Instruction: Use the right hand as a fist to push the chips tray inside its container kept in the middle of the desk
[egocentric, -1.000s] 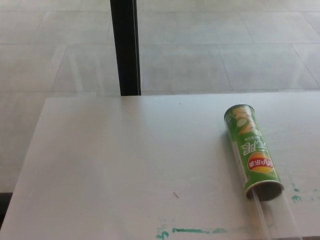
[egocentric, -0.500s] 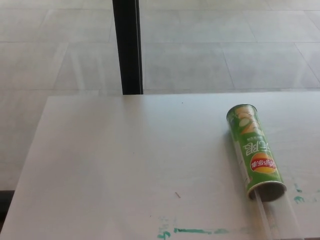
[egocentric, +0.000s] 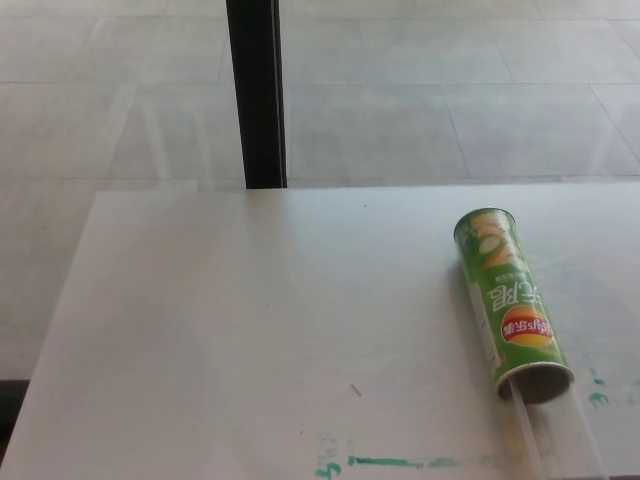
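A green chips can (egocentric: 509, 300) lies on its side on the right part of the white desk (egocentric: 250, 320), its open mouth (egocentric: 540, 383) facing the near edge. A clear plastic tray (egocentric: 560, 440) sticks out of that mouth and runs down to the bottom of the picture. Neither of my hands shows in the head view.
Green paint smears (egocentric: 390, 462) mark the desk near its front edge, and smaller ones (egocentric: 597, 392) lie right of the can's mouth. A black post (egocentric: 256, 95) stands behind the desk's far edge, on a tiled floor (egocentric: 450, 90).
The whole picture has shifted slightly to the right since a second ago, so the camera moved. The can and tray lie as before.
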